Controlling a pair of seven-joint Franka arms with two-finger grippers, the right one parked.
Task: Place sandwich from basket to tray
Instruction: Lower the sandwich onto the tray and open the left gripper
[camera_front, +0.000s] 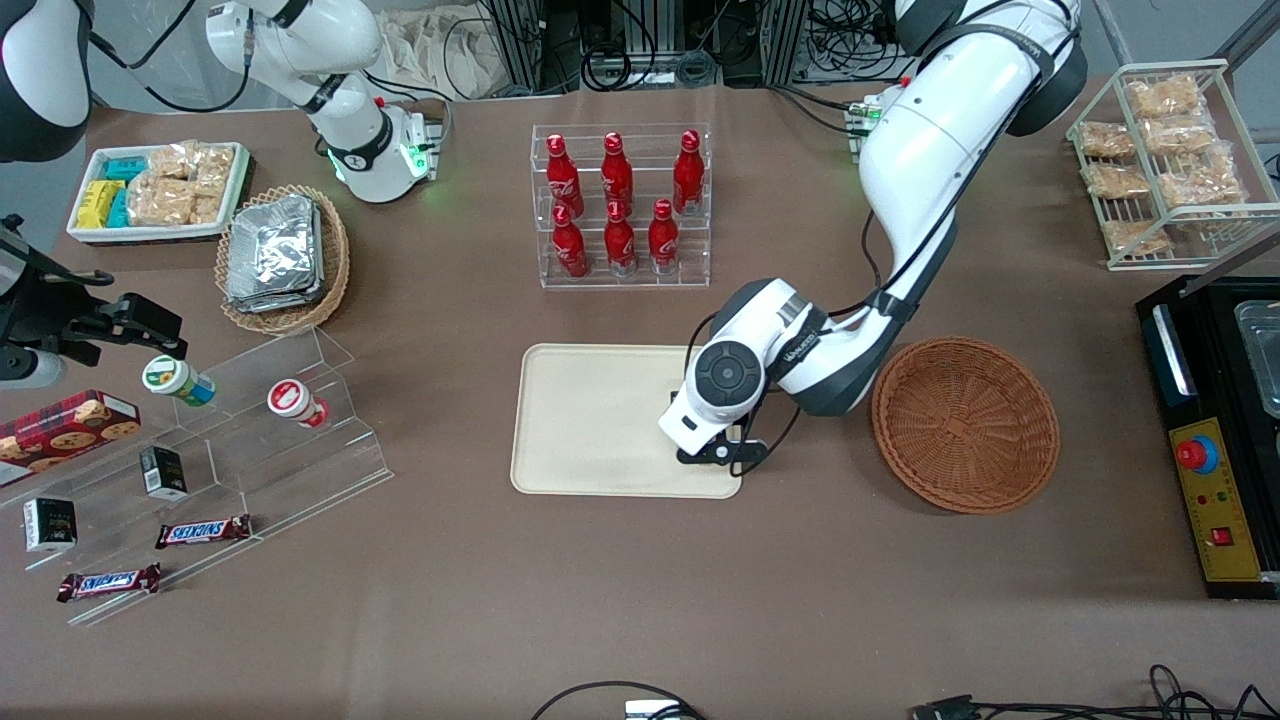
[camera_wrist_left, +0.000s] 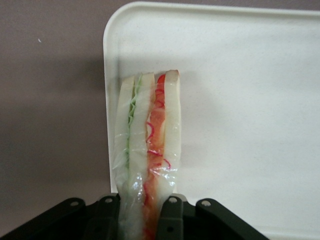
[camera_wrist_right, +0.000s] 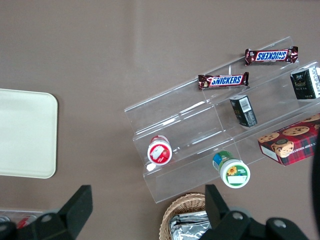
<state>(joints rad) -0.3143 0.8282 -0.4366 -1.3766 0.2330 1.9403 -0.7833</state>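
My left gripper (camera_front: 716, 452) hangs low over the tray's (camera_front: 590, 420) end nearest the basket (camera_front: 965, 425). In the left wrist view the gripper (camera_wrist_left: 140, 216) is shut on the sandwich (camera_wrist_left: 147, 132), a plastic-wrapped wedge of white bread with green and orange-red filling. Its black fingers (camera_wrist_left: 172, 216) press on both sides of one end. The sandwich stands on edge just inside the cream tray's rim (camera_wrist_left: 111, 75). In the front view the arm hides the sandwich. The reddish-brown wicker basket is empty and lies beside the tray, toward the working arm's end of the table.
A clear rack of red bottles (camera_front: 620, 205) stands farther from the front camera than the tray. An acrylic stepped shelf with snacks (camera_front: 250, 430), a foil-packet basket (camera_front: 283, 258) and a white snack bin (camera_front: 160, 190) lie toward the parked arm's end. A wire snack rack (camera_front: 1165, 160) and a black control box (camera_front: 1215, 440) lie toward the working arm's end.
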